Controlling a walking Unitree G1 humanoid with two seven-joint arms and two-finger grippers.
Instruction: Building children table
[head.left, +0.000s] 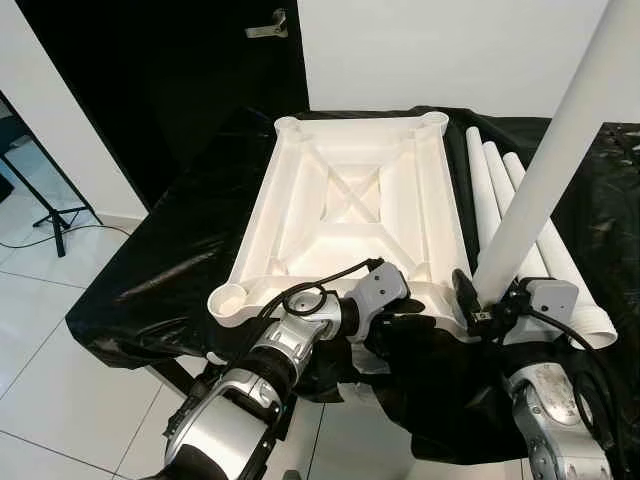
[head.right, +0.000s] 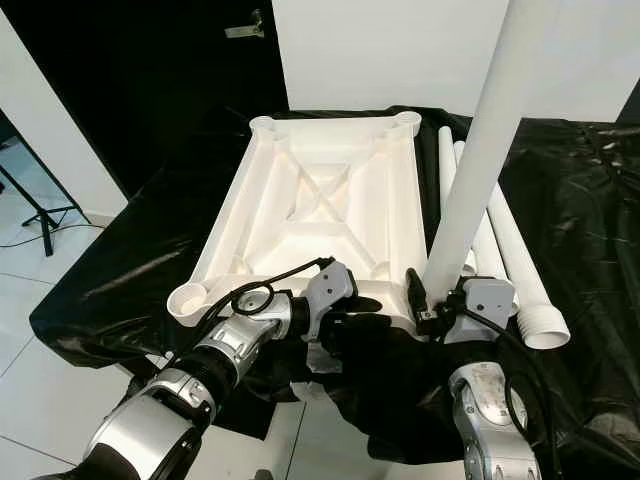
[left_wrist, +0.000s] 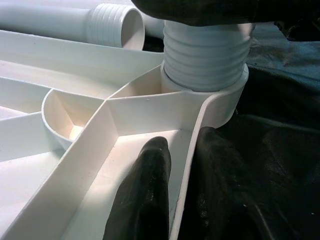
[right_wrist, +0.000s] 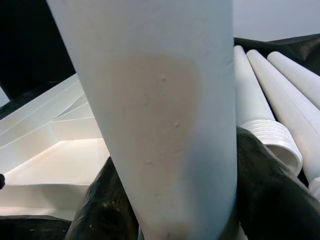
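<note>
A white plastic tabletop (head.left: 262, 200) lies upside down on a black-draped surface, with a round socket at each corner. My right gripper (head.left: 487, 300) is shut on a long white leg (head.left: 560, 140), and its fingers (right_wrist: 272, 190) press both sides. The leg stands tilted, with its threaded end (left_wrist: 205, 55) seated in the near right socket. My left gripper (left_wrist: 182, 195) is shut on the tabletop's near rim just beside that socket, one finger (left_wrist: 145, 190) inside the rim wall and one outside. Three more white legs (head.right: 510, 250) lie side by side to the tabletop's right.
The near left socket (head.left: 233, 300) and both far sockets stand open. Black cloth (head.left: 170, 260) covers the work surface and hangs over its front edge. A black door with a handle (head.left: 268, 28) is behind, and a stand's legs (head.left: 40, 205) rest on the tiled floor at the left.
</note>
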